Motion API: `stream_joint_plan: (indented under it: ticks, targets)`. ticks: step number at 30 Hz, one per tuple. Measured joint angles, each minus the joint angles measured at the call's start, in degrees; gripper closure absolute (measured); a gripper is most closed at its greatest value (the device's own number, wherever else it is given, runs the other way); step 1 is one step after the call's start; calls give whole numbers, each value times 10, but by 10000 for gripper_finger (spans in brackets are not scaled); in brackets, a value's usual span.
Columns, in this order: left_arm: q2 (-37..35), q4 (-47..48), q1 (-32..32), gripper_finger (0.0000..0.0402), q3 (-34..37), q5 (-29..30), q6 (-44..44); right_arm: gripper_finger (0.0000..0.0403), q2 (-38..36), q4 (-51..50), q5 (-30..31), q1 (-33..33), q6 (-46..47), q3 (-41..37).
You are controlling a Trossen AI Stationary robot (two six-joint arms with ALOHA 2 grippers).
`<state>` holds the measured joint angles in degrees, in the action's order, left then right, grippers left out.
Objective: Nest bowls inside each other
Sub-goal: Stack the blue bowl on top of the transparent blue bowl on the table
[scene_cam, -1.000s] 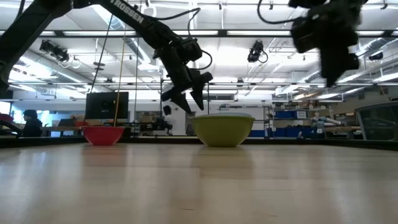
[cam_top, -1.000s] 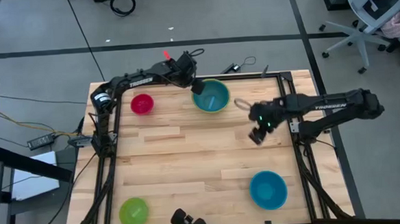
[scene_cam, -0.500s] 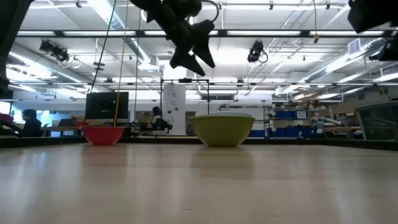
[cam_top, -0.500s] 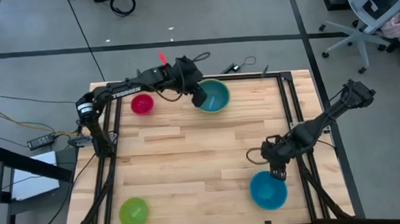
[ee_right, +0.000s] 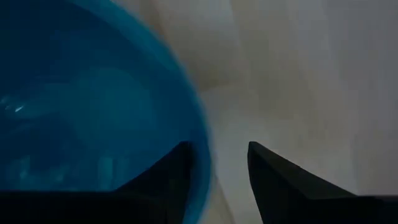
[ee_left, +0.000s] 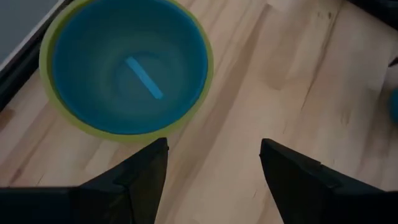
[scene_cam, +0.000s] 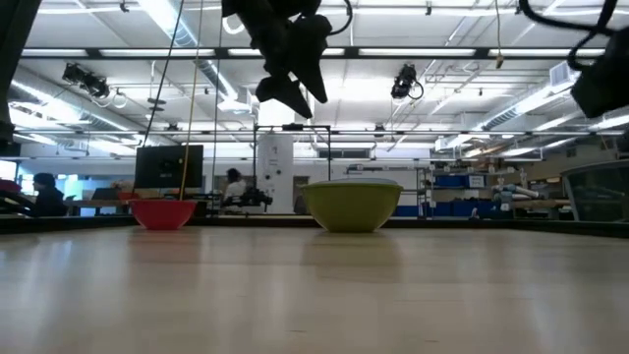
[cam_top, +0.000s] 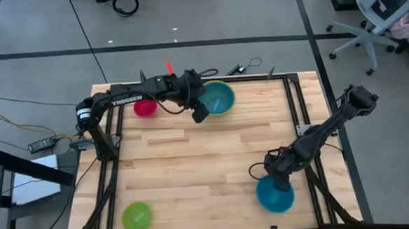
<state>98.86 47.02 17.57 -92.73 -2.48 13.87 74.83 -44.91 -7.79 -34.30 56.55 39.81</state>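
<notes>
A light blue bowl (cam_top: 217,97) sits nested in the large olive-green bowl (ee_left: 199,102) at the table's far middle. My left gripper (cam_top: 199,113) hangs open above the table just near-left of them, holding nothing. The magenta-red bowl (cam_top: 145,107) stands at the far left and the lime-green bowl (cam_top: 136,216) at the near left. The cyan-blue bowl (cam_top: 275,196) stands at the near right. My right gripper (ee_right: 214,180) points down over its far rim, open, with one finger inside the bowl and one outside. My right gripper comes from above at the cyan-blue bowl's far rim (ee_right: 200,146), the rim running between its two fingers. The picture is blurred there, and I cannot tell whether either finger touches the rim. The bowl rests on the table.
A dark metal frame (cam_top: 313,186) runs along the table's left and right sides, close to the cyan-blue bowl. Bare wood (cam_top: 193,164) lies open across the table's middle. People and shelves show in the room behind.
My left gripper has risen from the olive-green bowl's left rim and drawn toward the table's near edge, staying open. My right gripper has swung toward the near edge and come down, turning, to the cyan-blue bowl's far rim. No bowl has moved.
</notes>
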Motion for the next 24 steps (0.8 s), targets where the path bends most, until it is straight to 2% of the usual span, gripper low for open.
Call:
stream_joint_plan:
  ticks: [3, 8, 10, 13, 18, 21, 24]
  targets:
    - [0, 10, -7, 143, 3, 0, 12, 269, 16, 5, -12, 4, -7, -11]
    - [1, 13, -30, 143, 15, 0, 49, 377, 8, 18, -34, 24, -27, 4]
    - [0, 1, -39, 143, 14, 0, 59, 379, 1, 5, -22, 37, -30, 10]
    - [0, -22, -50, 143, 14, 0, 66, 371, -18, -16, 46, 73, -21, 31]
    - [2, -79, -60, 143, 14, 0, 74, 380, -39, -83, 171, 160, -14, 68]
    - [4, -121, -62, 143, 14, 0, 75, 380, -50, -86, 240, 222, -10, 84]
    - [6, -155, -62, 143, 14, 0, 66, 377, -59, -60, 283, 277, -10, 98]
